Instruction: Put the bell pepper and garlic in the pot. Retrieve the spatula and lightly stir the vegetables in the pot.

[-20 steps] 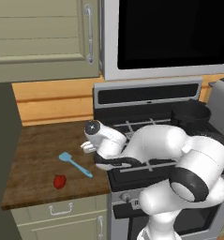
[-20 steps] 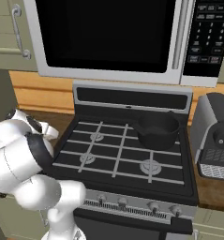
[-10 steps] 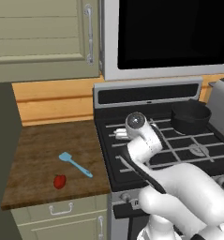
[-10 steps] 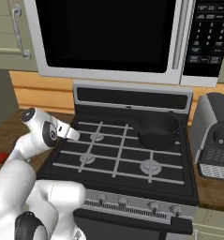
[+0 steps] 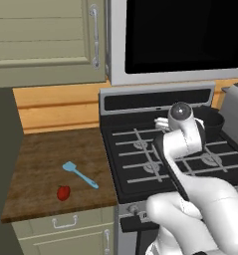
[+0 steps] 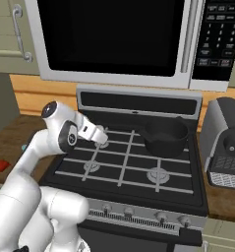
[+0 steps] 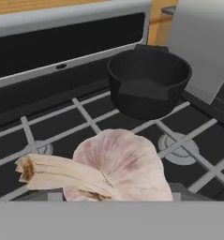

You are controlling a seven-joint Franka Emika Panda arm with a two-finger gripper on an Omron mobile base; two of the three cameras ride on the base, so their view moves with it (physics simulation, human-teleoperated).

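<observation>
In the hand view the off-white, pink-tinted garlic [image 7: 120, 161] sits right between my fingers, held, with its dry stem pointing left. My gripper [image 6: 100, 134] is shut on it and hangs over the left burners of the stove. The black pot [image 7: 148, 82] stands empty on the back right burner [image 6: 164, 138], ahead of the hand and to its right. On the wooden counter left of the stove lie the red bell pepper [image 5: 63, 192] and, just behind it, the light-blue spatula [image 5: 79, 174].
The black stove [image 6: 124, 167] has raised grates under the hand. A grey coffee machine [image 6: 227, 142] stands on the counter right of the pot. The microwave [image 6: 114, 39] hangs low above the stove. Cabinets [image 5: 46, 40] sit above the left counter.
The arm has swung from the counter's edge rightward over the stove, carrying the garlic toward the pot. Pepper and spatula have not moved.
</observation>
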